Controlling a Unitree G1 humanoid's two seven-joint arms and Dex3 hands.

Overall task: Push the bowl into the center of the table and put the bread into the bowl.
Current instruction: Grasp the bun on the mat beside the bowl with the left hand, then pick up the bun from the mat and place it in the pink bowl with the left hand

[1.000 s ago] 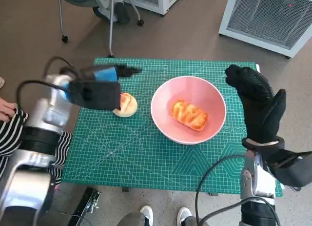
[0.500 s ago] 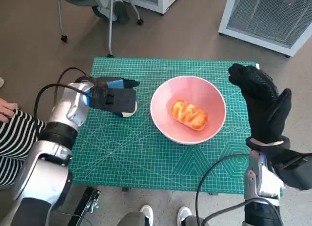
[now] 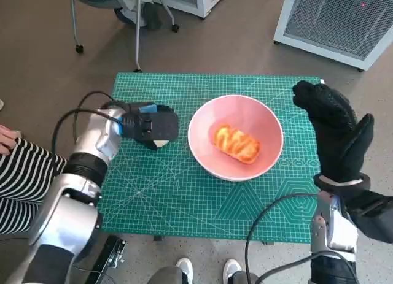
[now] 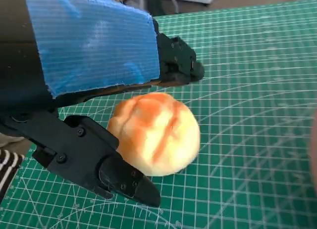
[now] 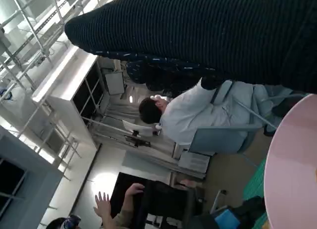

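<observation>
- Your left hand [image 3: 150, 126] sits directly over the round bun [image 4: 154, 134], covering most of it in the head view; only a pale edge peeks out beneath the palm.
- In the left wrist view the black fingers [image 4: 178, 66] arch over the far side of the bun and a lower black part [image 4: 99, 160] runs along its near side. So the bun sits between them, bracketed. I can't tell whether anything is actually pressing on it; read it as a hand half-closed around the bun, grip not confirmed.
- That placement looks like a pre-grasp: the hand is set to close on the bun and carry it to the bowl.
- The pink bowl [image 3: 202, 158] is just beside your left hand's fingertips, on the side toward your right hand. It looks roughly mid-table on the green cutting mat [image 3: 184, 198], so I'd judge the push done.
- An oblong glazed bread roll [image 3: 237, 143] lies in the bowl already. Its long axis runs diagonally, one end toward your left hand and the table's far edge, the other toward your right forearm.
- The bun is near-round with no real long axis; its scored top faces up into your palm.
- Your right hand [image 3: 334, 130] is raised just past the bowl's rim, fingers together and slightly curled, only the thumb apart, holding nothing. Probably parked clear, or a stop for the bowl.
</observation>
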